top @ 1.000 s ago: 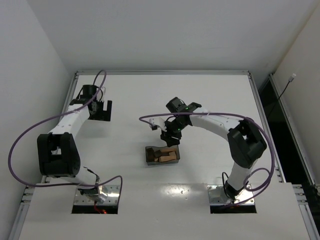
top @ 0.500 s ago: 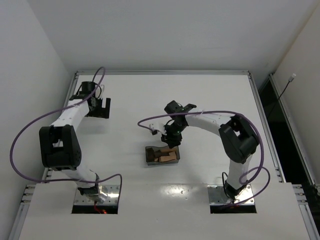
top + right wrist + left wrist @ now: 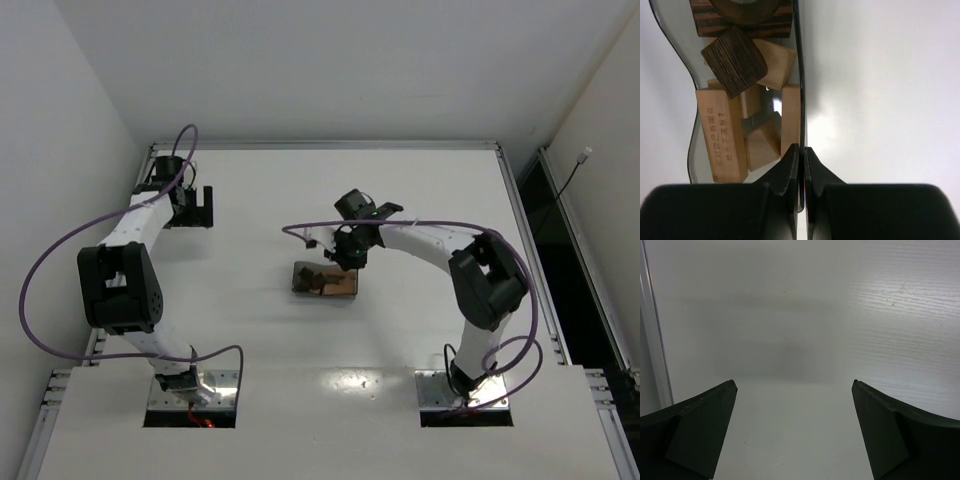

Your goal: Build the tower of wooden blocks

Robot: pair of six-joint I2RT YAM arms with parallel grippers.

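My right gripper (image 3: 800, 148) is pinched tight on the thin side wall of the one bin (image 3: 798, 65); lifting from that edge could tilt or slip it and spill the wood blocks (image 3: 725, 135) lying inside the bin. I count two dark, at least four tan; my left gripper (image 3: 794, 383) gapes wide, well left of the bin.

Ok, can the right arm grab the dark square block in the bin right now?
Probably not yet: the right gripper is shut on the bin wall, so it has no free grip. The dark square block lies uncovered on top of the tan blocks inside.
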